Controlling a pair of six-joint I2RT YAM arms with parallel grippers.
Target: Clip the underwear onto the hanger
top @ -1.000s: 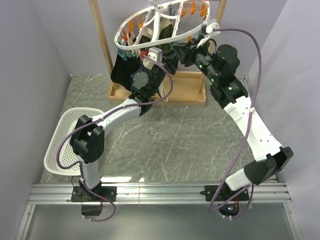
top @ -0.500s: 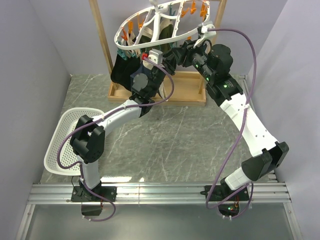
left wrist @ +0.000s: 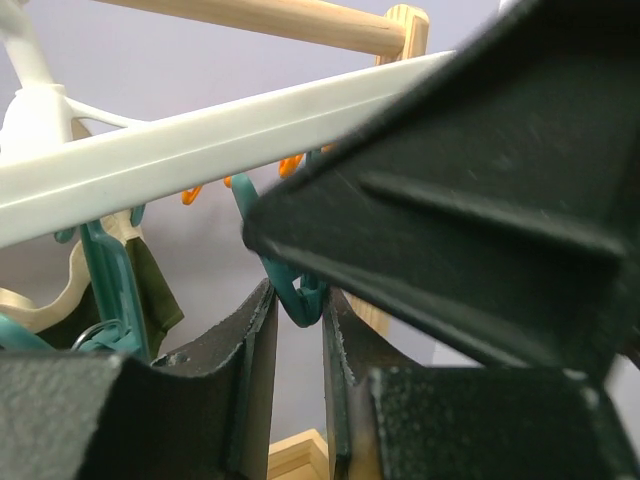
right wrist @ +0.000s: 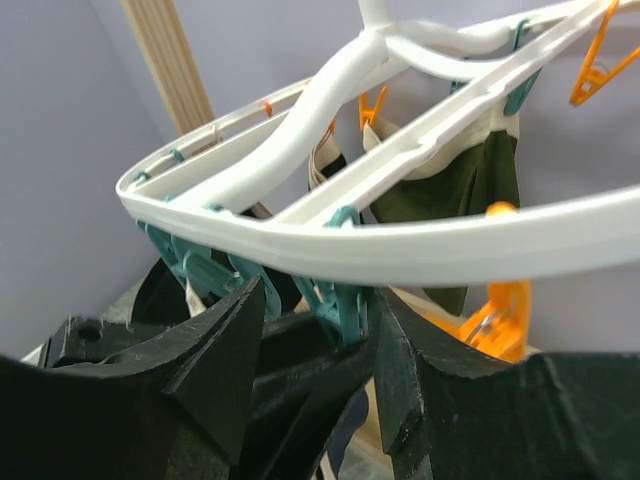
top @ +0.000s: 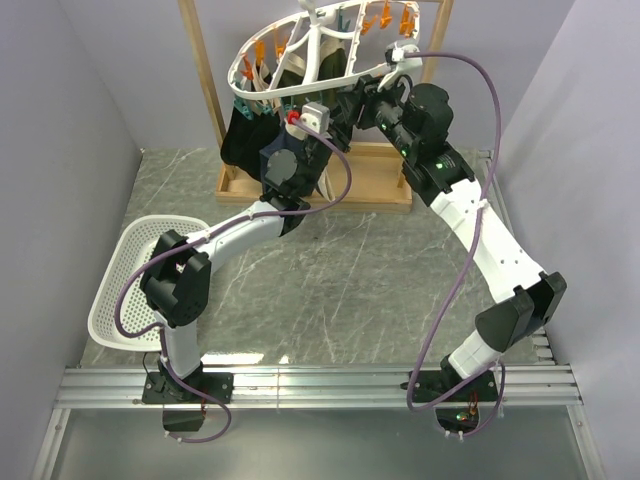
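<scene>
The white hanger point(top: 320, 50) hangs tilted from the wooden frame, with teal and orange pegs along its rim. The dark underwear point(top: 240, 140) hangs from teal pegs on the near left rim; it also shows at the left of the right wrist view point(right wrist: 155, 290). My left gripper point(top: 335, 108) is just under the rim, its narrow jaws pinched on the lower end of a teal peg point(left wrist: 300, 290) below the white rim point(left wrist: 200, 150). My right gripper point(top: 358, 100) is open under the rim point(right wrist: 400, 245), with a teal peg point(right wrist: 345, 300) by its right finger and the left gripper's dark finger between its jaws.
The wooden frame stand point(top: 200, 60) with its tray base point(top: 370, 180) fills the back of the table. An olive-green garment point(right wrist: 450, 190) hangs on the hanger's far side. An orange peg point(right wrist: 500, 310) hangs right of my right fingers. A white mesh basket point(top: 125, 280) lies at the left.
My right arm has swung a little left, keeping its gripper under the hanger rim beside the left gripper. The left gripper has stayed at the rim.
</scene>
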